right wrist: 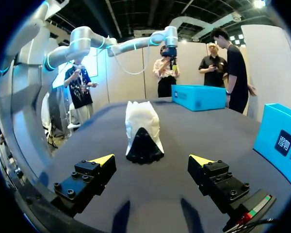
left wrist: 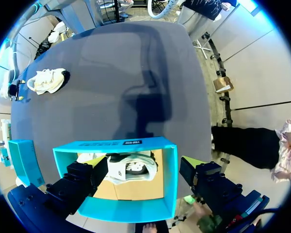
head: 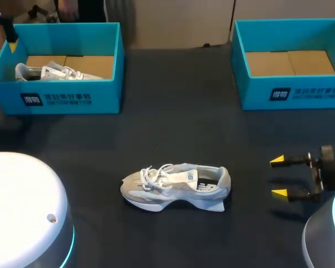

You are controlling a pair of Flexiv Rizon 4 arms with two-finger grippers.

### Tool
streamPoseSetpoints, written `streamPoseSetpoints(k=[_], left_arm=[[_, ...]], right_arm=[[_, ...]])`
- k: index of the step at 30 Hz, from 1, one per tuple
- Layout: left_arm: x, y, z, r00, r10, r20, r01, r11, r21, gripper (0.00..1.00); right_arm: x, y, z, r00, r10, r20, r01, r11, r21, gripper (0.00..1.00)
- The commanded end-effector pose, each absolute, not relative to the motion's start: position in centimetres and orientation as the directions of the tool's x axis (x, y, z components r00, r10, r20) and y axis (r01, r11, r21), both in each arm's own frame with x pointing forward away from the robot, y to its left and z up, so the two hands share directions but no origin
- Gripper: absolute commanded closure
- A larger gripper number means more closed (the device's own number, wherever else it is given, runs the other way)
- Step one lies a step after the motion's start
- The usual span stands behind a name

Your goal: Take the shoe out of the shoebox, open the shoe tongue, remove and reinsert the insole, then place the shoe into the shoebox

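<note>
Since the shoe on the table (head: 176,185) stands free on its sole in the middle of the table (head: 173,128), with nothing bracing it, the main risk is that it gets shoved rather than gripped. The right gripper (head: 278,177) hangs low beyond the heel end, well apart from it, fingers spread and holding nothing. Its wrist view shows the heel facing it straight on. If it drives in along that line, I judge a fingertip would meet the heel collar first and slide or tip the shoe, since the dark tabletop looks smooth. Reaching the tongue from this side means passing over the collar, and the laces lie loose just beyond, so a pinch could catch a lace and drag the whole shoe up.

The left gripper (left wrist: 143,161) is far off, over the left box (head: 61,101), fingers released and wide, with the second shoe (left wrist: 131,167) showing below and between them. 2 hazards there: a descent could clip the box wall and shift the box, or the fingers could close on the wrong shoe. With that arm away, nothing steadies the first shoe for the insole pull — which will likely need a 2nd hold. The right box (head: 293,96) stands open, only its cardboard floor showing.
</note>
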State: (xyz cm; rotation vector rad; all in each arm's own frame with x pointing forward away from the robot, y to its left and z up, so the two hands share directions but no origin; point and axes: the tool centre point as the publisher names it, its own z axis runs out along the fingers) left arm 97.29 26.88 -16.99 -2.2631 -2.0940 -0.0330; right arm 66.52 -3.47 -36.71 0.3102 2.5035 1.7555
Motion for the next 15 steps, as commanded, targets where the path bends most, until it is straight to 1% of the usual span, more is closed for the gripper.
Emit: streamPoseSetpoints(k=[1,11,15], left_arm=[[97.14,26.87,-16.93,0.078,0.995,0.058,0.997,-0.077,-0.026,0.00],[97.14,26.87,-16.93,0.078,0.995,0.058,0.997,-0.077,-0.026,0.00],[97.14,26.87,-16.93,0.078,0.995,0.058,0.997,-0.077,-0.026,0.00]], right_arm=[[67.12,-3.39,-37.55,-0.975,0.212,0.064,0.132,0.328,0.935,0.00],[67.30,-3.54,-38.38,-0.976,0.214,0.044,0.110,0.309,0.945,0.00],[67.28,-2.73,-38.51,-0.978,0.203,0.040,0.101,0.303,0.947,0.00]])
